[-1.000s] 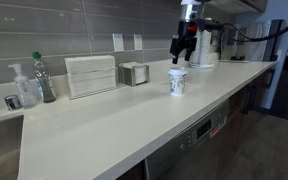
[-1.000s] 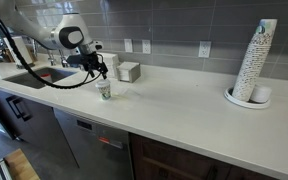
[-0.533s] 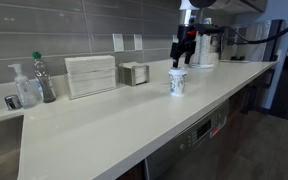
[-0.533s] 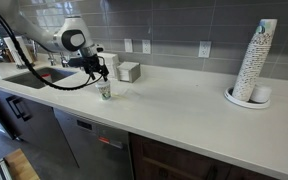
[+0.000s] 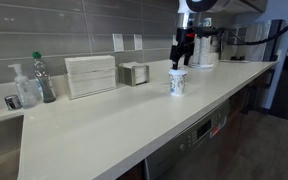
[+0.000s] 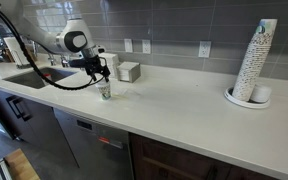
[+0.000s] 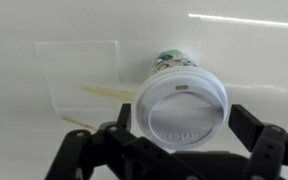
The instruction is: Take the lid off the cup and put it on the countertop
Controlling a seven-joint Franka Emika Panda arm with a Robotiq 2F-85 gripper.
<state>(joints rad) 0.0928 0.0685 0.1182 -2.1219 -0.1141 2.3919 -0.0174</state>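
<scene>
One small paper cup [image 5: 177,84] with a bluish-grey print, upright on the cream countertop [image 5: 104,125], back from the front edge. Capped by the white lid [image 5: 177,71], flat and seated on the mouth. Directly above it, the Robotiq gripper [image 5: 181,56], pointing down, hanging just over the lid. Jaws apart: shown in the wrist view as black fingers [image 7: 252,128] flanking the lid on two sides, contact with the rim impossible to judge. From above there, a round lid with a small oval mark near one edge and a strip of the cup's patterned side beyond it. Beside the cup, two thin yellowish sticks [image 7: 106,92] lying on the counter. Against the grey tile wall, a paper-towel dispenser [image 5: 90,75], a small metal box [image 5: 135,73], a soap pump [image 5: 24,88] and a green-capped bottle [image 5: 44,78]. Far along the counter in an exterior view, a tall stack of white cups [image 6: 254,58], well apart from the arm.
</scene>
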